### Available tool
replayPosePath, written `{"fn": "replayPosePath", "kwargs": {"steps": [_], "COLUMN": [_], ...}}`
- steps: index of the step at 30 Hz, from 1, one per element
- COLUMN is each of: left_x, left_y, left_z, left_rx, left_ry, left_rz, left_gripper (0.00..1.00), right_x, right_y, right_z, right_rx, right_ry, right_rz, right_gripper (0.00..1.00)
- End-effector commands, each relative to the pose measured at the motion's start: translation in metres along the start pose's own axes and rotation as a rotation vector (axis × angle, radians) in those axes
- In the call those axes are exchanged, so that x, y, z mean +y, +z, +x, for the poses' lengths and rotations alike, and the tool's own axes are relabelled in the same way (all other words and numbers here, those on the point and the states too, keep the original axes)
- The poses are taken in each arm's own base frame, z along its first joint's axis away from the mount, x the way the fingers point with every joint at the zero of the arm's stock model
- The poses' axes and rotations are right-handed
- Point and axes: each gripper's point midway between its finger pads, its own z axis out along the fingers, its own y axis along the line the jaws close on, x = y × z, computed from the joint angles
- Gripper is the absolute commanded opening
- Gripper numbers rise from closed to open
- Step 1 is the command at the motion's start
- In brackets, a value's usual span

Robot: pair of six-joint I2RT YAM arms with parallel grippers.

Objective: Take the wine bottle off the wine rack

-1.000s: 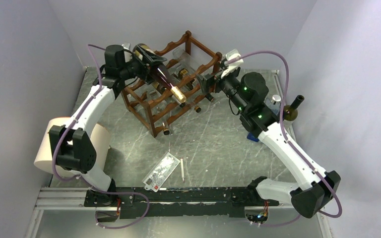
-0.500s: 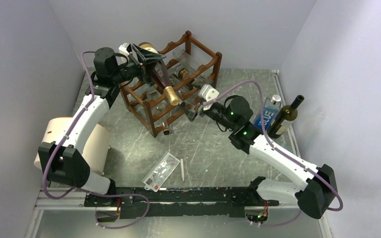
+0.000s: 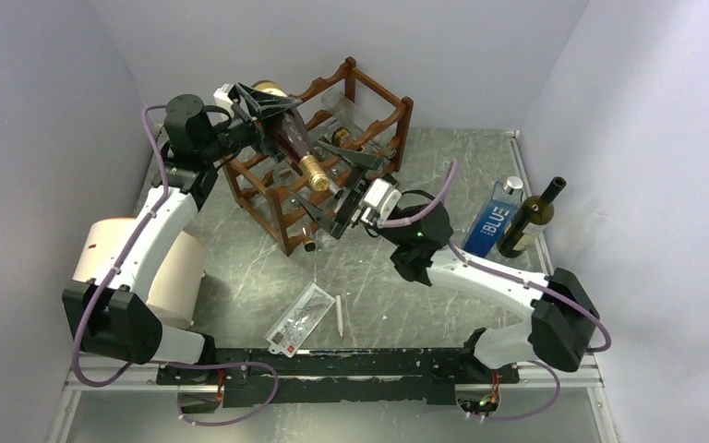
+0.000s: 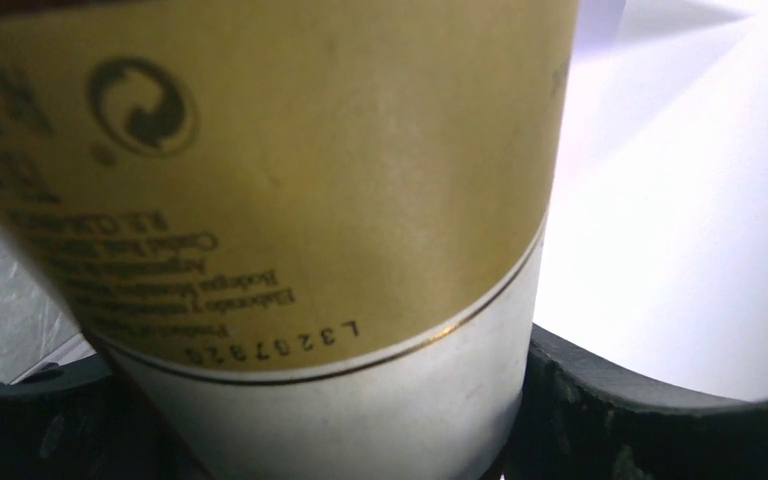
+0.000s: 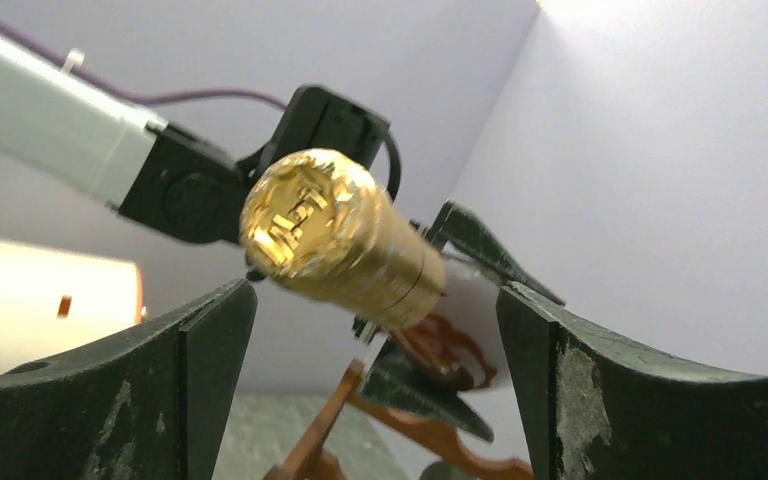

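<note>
Fingers (image 4: 650,420) of the left gripper (image 3: 272,109) press on both sides of the bottle (image 3: 288,137), clamped round its labelled body. The bottle hangs tilted over the left end of the rack (image 3: 374,97), base low and gold foil cap (image 3: 314,175) pointing up toward the right gripper (image 3: 330,189). Whether the glass touches the top rail cannot be told. The right gripper is spread wide around the cap.

The left wrist view shows only the gold label with its white lower band and small print, pinched between black pads. The right wrist view shows the cap end-on, with clear gaps to both fingers and the left arm behind it. Only the top view shows the rack standing on the table (image 3: 406,268).
</note>
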Motion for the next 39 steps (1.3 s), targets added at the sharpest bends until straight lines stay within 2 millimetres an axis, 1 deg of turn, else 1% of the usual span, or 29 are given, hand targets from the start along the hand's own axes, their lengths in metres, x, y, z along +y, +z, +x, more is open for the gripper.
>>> {"fn": "replayPosePath", "kwargs": {"steps": [1,3,4,6,8,9,11,12,13,15,18,19,21,24,27,28,29,30,31,32,33,34,35,36,37,39], "left_x": [-0.089,-0.088,-0.087,-0.088,-0.089,-0.089,-0.089,-0.088,-0.089,-0.091,-0.096,-0.096,-0.098,-0.099,-0.098,-0.098,-0.099,-0.100,-0.098,-0.098,-0.098,-0.098,-0.098,-0.099,-0.098,-0.094], "left_y": [-0.030,-0.029,-0.028,-0.030,-0.030,-0.029,-0.028,-0.028,-0.028,-0.027,-0.026,-0.026,-0.026,-0.027,-0.026,-0.026,-0.027,-0.027,-0.027,-0.029,-0.031,-0.032,-0.034,-0.037,-0.037,-0.038], "left_z": [0.047,0.046,0.045,0.045,0.046,0.046,0.046,0.046,0.046,0.048,0.050,0.049,0.049,0.049,0.050,0.051,0.051,0.052,0.052,0.053,0.053,0.052,0.051,0.050,0.047,0.043], "left_rx": [0.062,0.055,0.048,0.042,0.042,0.042,0.041,0.041,0.043,0.050,0.056,0.053,0.046,0.042,0.046,0.049,0.050,0.052,0.053,0.053,0.046,0.033,0.013,-0.007,-0.031,-0.062], "left_ry": [0.196,0.187,0.181,0.173,0.171,0.171,0.165,0.157,0.151,0.144,0.145,0.143,0.142,0.138,0.132,0.129,0.132,0.132,0.131,0.132,0.128,0.120,0.118,0.122,0.117,0.105], "left_rz": [0.281,0.275,0.273,0.280,0.285,0.283,0.286,0.289,0.294,0.305,0.314,0.313,0.320,0.325,0.325,0.328,0.336,0.337,0.339,0.352,0.363,0.370,0.375,0.380,0.372,0.350], "left_gripper": [0.07,0.07,0.07,0.07,0.07,0.07,0.07,0.07,0.07,0.07,0.07,0.07,0.07,0.07,0.07,0.07,0.07,0.07,0.08,0.20,0.34,0.58,0.76,0.90,0.99,0.99], "right_x": [-0.028,-0.033,-0.033,-0.038,-0.039,-0.039,-0.039,-0.039,-0.039,-0.042,-0.043,-0.044,-0.043,-0.045,-0.047,-0.048,-0.050,-0.052,-0.057,-0.064,-0.071,-0.078,-0.084,-0.091,-0.096,-0.106], "right_y": [0.018,0.021,0.023,0.030,0.032,0.033,0.036,0.037,0.037,0.037,0.035,0.034,0.034,0.034,0.036,0.036,0.037,0.038,0.039,0.042,0.047,0.051,0.054,0.055,0.057,0.062], "right_z": [-0.053,-0.056,-0.053,-0.057,-0.053,-0.050,-0.046,-0.042,-0.041,-0.040,-0.034,-0.032,-0.030,-0.029,-0.030,-0.031,-0.032,-0.034,-0.037,-0.041,-0.044,-0.048,-0.054,-0.060,-0.063,-0.068], "right_rx": [-0.232,-0.263,-0.262,-0.276,-0.275,-0.270,-0.261,-0.256,-0.257,-0.265,-0.258,-0.256,-0.246,-0.240,-0.240,-0.242,-0.240,-0.242,-0.243,-0.246,-0.233,-0.233,-0.243,-0.256,-0.265,-0.268], "right_ry": [0.009,0.028,0.041,0.040,0.039,0.040,0.033,0.030,0.028,0.022,0.016,0.013,0.009,0.001,-0.011,-0.017,-0.019,-0.020,-0.023,-0.017,-0.013,-0.019,-0.033,-0.048,-0.064,-0.092], "right_rz": [0.128,0.164,0.172,0.180,0.188,0.191,0.197,0.197,0.202,0.219,0.242,0.246,0.243,0.253,0.260,0.259,0.265,0.276,0.293,0.320,0.339,0.359,0.380,0.406,0.427,0.461], "right_gripper": [0.94,0.92,0.89,0.82,0.76,0.73,0.60,0.55,0.53,0.54,0.65,0.66,0.64,0.57,0.46,0.37,0.26,0.11,0.00,0.00,0.00,0.00,0.00,0.00,0.00,0.00]}}
